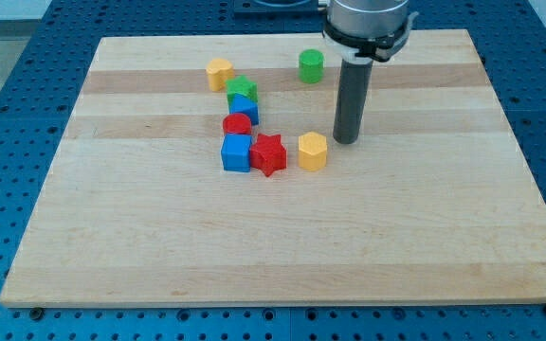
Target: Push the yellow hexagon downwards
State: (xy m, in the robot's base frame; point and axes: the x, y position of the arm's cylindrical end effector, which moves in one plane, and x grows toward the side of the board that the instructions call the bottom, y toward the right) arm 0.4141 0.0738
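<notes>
The yellow hexagon (313, 151) lies near the middle of the wooden board (282, 237), just right of a red star (269, 154). My tip (347, 141) rests on the board close to the hexagon's upper right side, a small gap apart from it. The dark rod rises from the tip toward the view's top.
A blue cube (237, 152) touches the red star's left side. Above them lie a red block (237, 124), a blue block (245, 108), a green star (242, 90) and a yellow block (219, 73). A green cylinder (311, 66) stands near the view's top.
</notes>
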